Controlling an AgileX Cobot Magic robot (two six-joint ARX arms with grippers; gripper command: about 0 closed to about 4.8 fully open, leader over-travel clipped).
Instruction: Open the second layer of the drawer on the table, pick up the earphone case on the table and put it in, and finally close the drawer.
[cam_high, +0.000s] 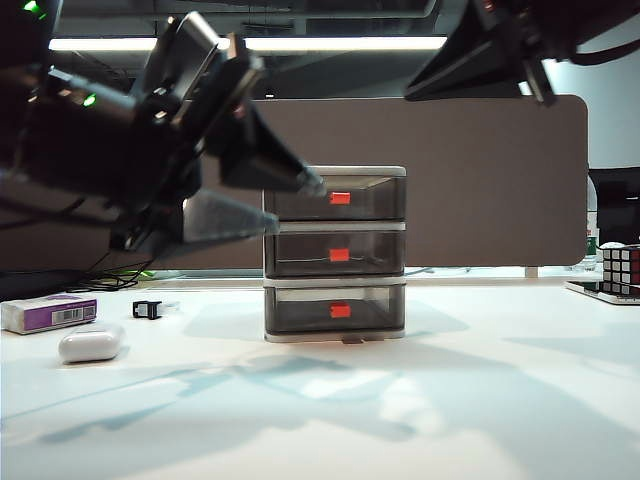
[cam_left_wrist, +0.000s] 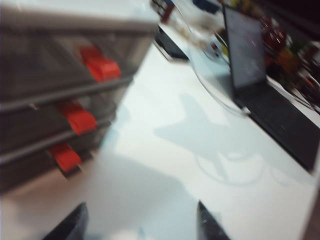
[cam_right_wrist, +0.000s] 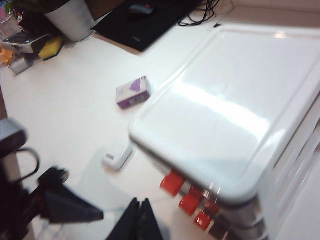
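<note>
1. White tabletop (cam_high: 450, 400), foreground: the earphone case (cam_high: 90, 343) is shown lying at the left, beside a white-and-purple box (cam_high: 48, 313) for which it might be mistaken. It is well apart from both end effectors.
2. Left end effector (cam_high: 290, 205): empty, jaws partly open, held before the upper left of the drawer (cam_high: 335, 228). The top handle could be caught in error, or the light unit dragged along when pulled.
3. Second layer (cam_high: 335, 255): shut, with its orange-red handle just right of those fingertips.
4. Right end effector (cam_right_wrist: 142, 222): raised above the drawer, fingers apparently pressed together, nothing held.
</note>
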